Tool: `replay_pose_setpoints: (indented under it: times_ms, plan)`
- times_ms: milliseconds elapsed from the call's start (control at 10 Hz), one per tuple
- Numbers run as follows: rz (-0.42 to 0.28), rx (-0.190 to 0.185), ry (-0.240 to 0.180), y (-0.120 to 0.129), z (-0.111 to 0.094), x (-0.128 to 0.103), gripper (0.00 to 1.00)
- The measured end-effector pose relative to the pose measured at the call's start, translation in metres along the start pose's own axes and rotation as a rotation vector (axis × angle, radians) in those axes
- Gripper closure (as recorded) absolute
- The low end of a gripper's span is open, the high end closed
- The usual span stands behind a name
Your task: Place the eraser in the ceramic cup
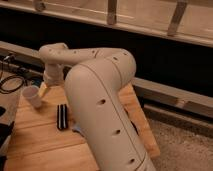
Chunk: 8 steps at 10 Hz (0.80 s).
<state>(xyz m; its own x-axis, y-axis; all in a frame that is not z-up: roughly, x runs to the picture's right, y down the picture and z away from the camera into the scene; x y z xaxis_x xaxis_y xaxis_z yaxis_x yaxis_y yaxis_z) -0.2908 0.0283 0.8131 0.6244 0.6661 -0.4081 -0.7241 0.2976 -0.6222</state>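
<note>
We see the white round ceramic cup [32,96] standing upright near the back left corner of the light wooden table [45,145]. The gripper [43,89] hangs just beside the cup's right side, above the tabletop; whether it is open or closed we cannot tell. A black striped rectangular block [61,116] lies to the right of the cup, apart from it. A small blue object [77,129] is partly hidden by the bulky white robot arm [100,100], which screens the table's middle. Black cables [11,82] lie to the left of the table.
</note>
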Motion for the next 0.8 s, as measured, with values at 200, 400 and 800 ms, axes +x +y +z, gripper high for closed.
replay_pose_setpoints:
  times_ms: [200,400,800]
  plan:
    - [0.001,0.009,-0.003,-0.004,0.008,0.001,0.2]
    - [0.016,0.006,0.007,-0.003,0.003,0.012,0.2]
    - [0.073,-0.011,0.042,-0.015,0.013,0.051,0.2]
